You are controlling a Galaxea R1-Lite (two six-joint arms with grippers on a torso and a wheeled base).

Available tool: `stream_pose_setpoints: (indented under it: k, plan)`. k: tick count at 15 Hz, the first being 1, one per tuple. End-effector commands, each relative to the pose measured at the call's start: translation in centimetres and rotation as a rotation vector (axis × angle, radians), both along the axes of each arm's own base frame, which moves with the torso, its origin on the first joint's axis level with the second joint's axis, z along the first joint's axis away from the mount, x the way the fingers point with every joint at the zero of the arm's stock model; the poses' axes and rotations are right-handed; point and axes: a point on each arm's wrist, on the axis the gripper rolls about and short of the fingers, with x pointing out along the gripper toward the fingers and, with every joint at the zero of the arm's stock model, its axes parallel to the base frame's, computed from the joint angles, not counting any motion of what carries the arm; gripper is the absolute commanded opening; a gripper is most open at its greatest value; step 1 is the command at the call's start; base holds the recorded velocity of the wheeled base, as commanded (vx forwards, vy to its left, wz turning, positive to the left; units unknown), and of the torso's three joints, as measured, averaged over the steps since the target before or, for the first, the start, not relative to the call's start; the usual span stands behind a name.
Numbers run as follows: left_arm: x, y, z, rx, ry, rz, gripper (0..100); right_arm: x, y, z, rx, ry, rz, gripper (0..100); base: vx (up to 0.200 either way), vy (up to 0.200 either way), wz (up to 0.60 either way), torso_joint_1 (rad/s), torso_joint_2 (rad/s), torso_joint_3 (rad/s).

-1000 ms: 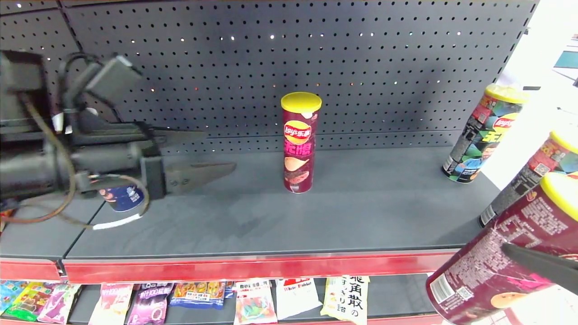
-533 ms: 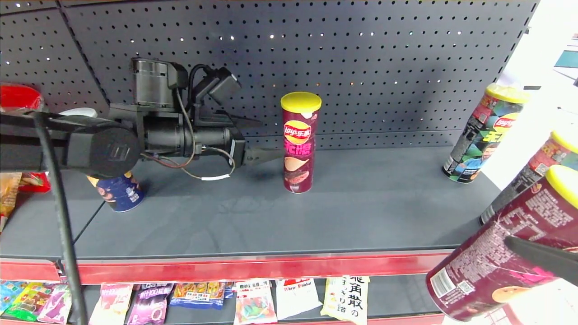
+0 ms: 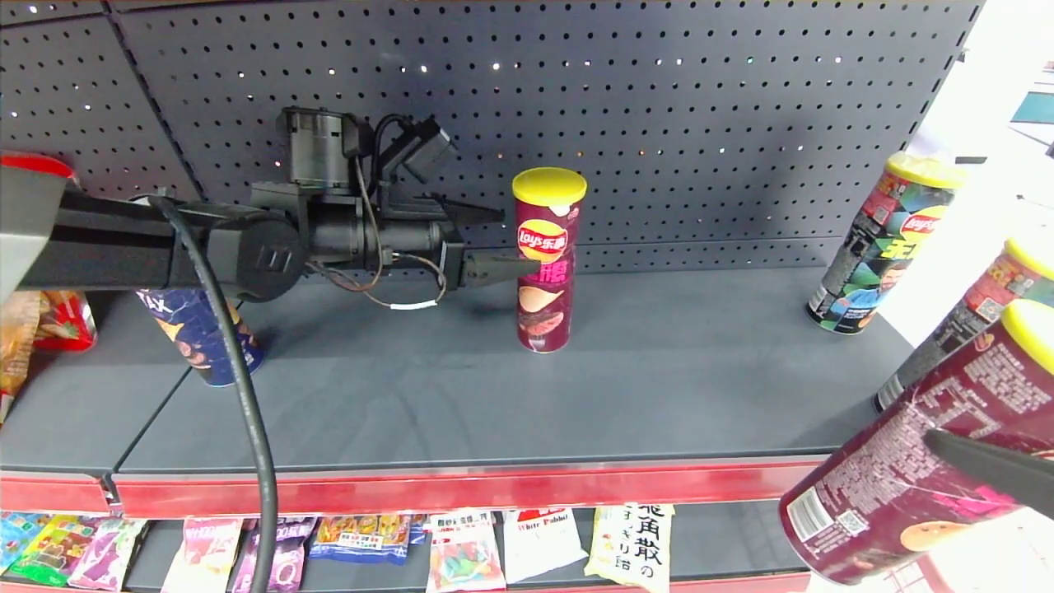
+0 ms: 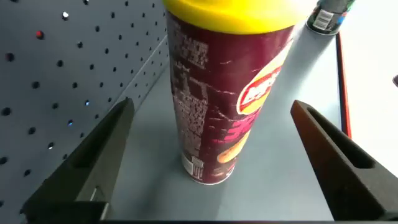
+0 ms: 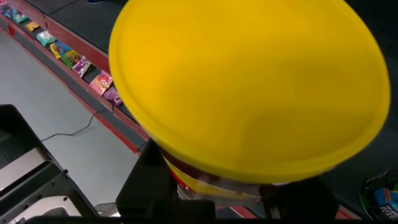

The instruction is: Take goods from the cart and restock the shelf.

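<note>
At the far left of the shelf (image 3: 494,395), a blue can (image 3: 206,338) is standing partly behind your left arm, its top hidden. Your left gripper (image 3: 494,241) is hanging spread wide beside the pegboard (image 3: 659,123), holding nothing. The head view is showing its lower finger tip right at the side of the standing can (image 3: 547,259), and from there you cannot tell whether they are touching. The left wrist view is settling that: the left gripper (image 4: 212,106) is showing its two fingers (image 4: 93,162) flanking the standing can (image 4: 224,93) with a gap on each side. That can is sitting upright on the shelf, near the pegboard.

Below the shelf edge, snack packets (image 3: 461,543) are lying on a lower shelf, cut off by the frame. Further right, two patterned cans (image 3: 885,243) are leaning at the shelf end.

At the far right, your right gripper (image 3: 939,449) is clamping the held can (image 3: 906,478), tilted, off the shelf and partly cut off. The right wrist view is showing mostly its yellow lid (image 5: 249,81).
</note>
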Motion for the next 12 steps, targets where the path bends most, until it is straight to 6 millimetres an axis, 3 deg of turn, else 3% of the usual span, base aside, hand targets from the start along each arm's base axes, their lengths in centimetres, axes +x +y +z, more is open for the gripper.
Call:
stream_pose_setpoints:
  k: [1,4,8,12]
  plan:
    - [1.1,-0.4,-0.6,-0.002,0.0,-0.006,100,0.0,0.0,0.1,0.001,-0.005,0.001,0,0.0,0.0,0.0,0.0,0.0,0.0]
    - [2.6,-1.2,-0.2,-0.018,-0.037,-0.012,100,0.0,0.0,0.2,0.0,-0.008,-0.002,0,0.0,0.0,0.0,0.0,0.0,0.0]
    - [2.3,-2.5,0.0,-0.044,-0.001,-0.058,100,0.0,0.0,0.1,-0.001,-0.003,-0.002,0,0.0,0.0,0.0,0.0,0.0,0.0]
    - [3.5,-3.1,-0.1,-0.058,-0.019,-0.073,100,0.1,0.0,0.1,-0.003,-0.001,-0.003,0,0.0,0.0,0.0,0.0,0.0,0.0]
